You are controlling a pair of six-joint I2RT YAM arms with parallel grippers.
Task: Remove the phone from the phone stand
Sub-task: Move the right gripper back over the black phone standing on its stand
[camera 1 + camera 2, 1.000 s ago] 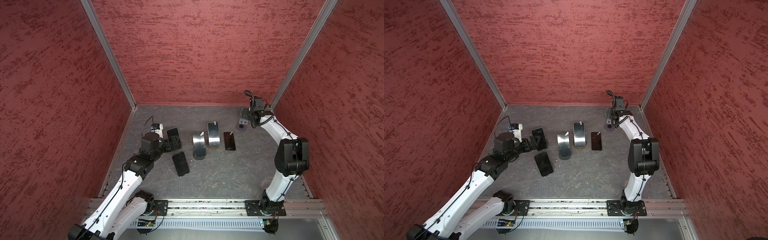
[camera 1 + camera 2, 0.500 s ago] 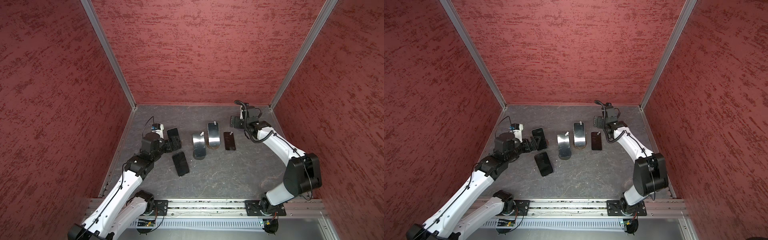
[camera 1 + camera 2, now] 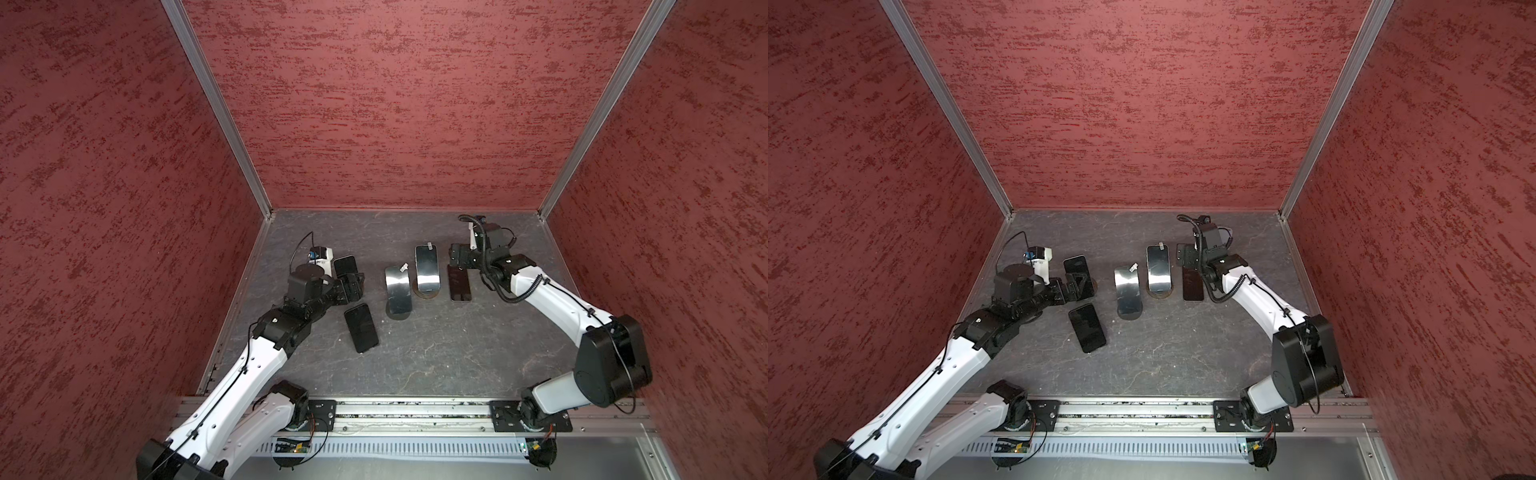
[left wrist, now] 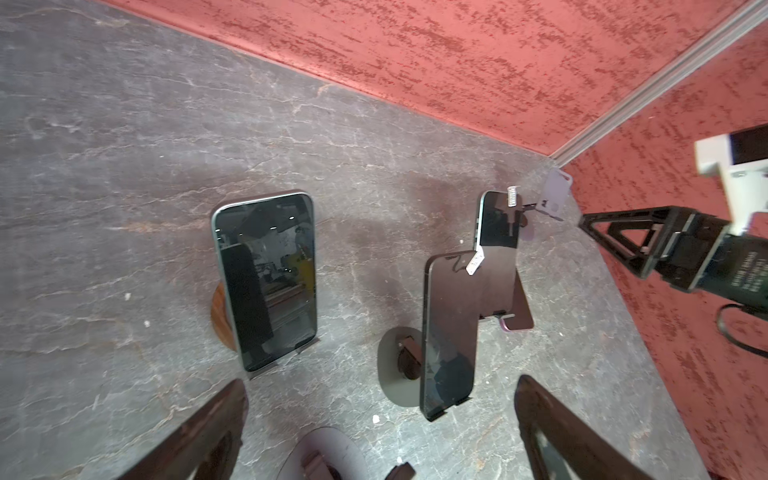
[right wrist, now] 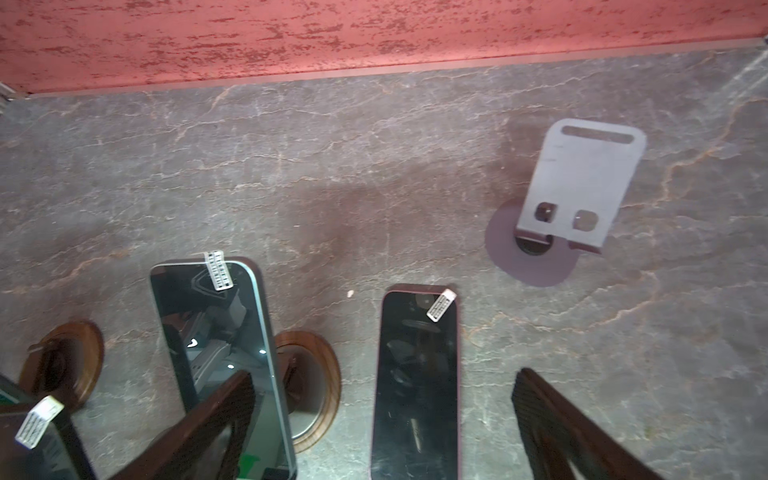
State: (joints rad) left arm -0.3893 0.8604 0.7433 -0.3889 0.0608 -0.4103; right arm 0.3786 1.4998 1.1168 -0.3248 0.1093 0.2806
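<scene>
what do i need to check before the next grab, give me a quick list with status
1. left gripper open, empty: ok
2. right gripper open, empty: ok
3. phone on wooden stand upright, untouched: ok
4. right gripper lined up on it: not ok, it sits over the flat phone beside it
5. wooden stand fixed to table: cannot tell

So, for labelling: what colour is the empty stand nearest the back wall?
The empty stand is pale grey; best in the right wrist view.
</scene>
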